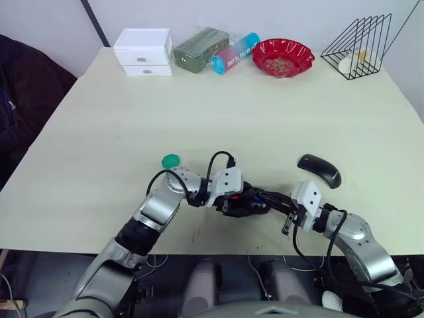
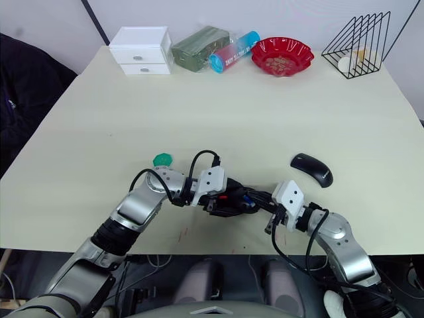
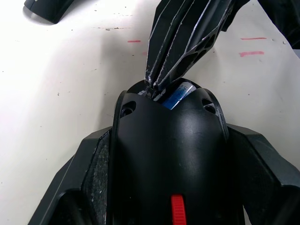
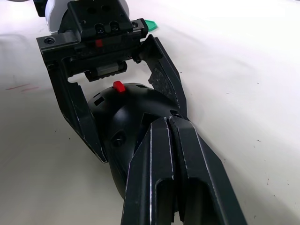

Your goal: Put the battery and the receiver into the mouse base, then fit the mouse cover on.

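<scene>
Left gripper (image 3: 171,154) clamping mouse base (image 3: 168,140) on bench (image 1: 265,112); right gripper (image 4: 168,124) closed, pressing something tiny, probably receiver, beside battery (image 3: 180,93); cover (image 1: 319,169) lying near; next: release, fetch cover.

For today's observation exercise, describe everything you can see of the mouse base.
The mouse base is a black, smooth plastic oval body with a small red part. It sits low at the table's near edge, clamped between the left claw's fingers. The blue and white battery shows in its far end, where the shut right claw's tips press in.
</scene>
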Controlling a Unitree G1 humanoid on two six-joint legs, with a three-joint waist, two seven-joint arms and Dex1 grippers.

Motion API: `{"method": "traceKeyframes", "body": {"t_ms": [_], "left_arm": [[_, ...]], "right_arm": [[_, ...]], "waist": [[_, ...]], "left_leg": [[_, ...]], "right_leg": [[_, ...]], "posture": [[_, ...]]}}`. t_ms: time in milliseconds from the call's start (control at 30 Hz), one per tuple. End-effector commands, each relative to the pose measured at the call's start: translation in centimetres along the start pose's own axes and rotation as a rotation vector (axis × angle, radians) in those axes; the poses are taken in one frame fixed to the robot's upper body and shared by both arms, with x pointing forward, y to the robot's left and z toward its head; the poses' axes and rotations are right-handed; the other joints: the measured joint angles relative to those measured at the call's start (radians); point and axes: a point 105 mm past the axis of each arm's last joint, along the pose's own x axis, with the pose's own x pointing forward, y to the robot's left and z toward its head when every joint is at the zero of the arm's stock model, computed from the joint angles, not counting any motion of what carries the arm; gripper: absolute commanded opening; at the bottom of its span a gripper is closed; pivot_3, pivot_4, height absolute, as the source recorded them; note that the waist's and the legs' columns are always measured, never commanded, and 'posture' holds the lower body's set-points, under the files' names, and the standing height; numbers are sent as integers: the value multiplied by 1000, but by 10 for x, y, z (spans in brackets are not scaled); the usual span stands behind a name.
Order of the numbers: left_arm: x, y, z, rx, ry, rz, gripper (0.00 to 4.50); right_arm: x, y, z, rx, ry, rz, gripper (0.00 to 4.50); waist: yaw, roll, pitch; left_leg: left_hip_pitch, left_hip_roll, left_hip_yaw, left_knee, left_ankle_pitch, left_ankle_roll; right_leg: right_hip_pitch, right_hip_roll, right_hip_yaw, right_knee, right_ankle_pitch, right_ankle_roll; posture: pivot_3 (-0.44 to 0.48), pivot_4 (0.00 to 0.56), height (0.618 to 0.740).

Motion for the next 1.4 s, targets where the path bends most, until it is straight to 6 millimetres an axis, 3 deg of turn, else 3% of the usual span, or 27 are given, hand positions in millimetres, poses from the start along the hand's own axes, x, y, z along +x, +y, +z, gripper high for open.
{"method": "traceKeyframes", "body": {"t_ms": [33, 800, 1400], "left_arm": [[5, -10, -13, -33, 46, -47, 2969], [5, -9, -12, -29, 48, -42, 2969], [4, -8, -12, -31, 50, -42, 2969]], "right_arm": [[-2, -5, 5, -25, -15, -13, 69], [6, -2, 3, 39, 15, 16, 69], [-6, 0, -32, 100, 247, 24, 69]], "waist": [[0, 0, 0], [-1, 0, 0], [-4, 0, -2]], "left_leg": [[0, 0, 0, 0, 0, 0], [1, 0, 0, 0, 0, 0], [15, 0, 1, -2, 0, 0]], "right_leg": [[0, 0, 0, 0, 0, 0], [1, 0, 0, 1, 0, 0], [14, 0, 1, -1, -1, 0]], "posture": [[0, 150, 740], [0, 150, 740], [0, 150, 740]]}}
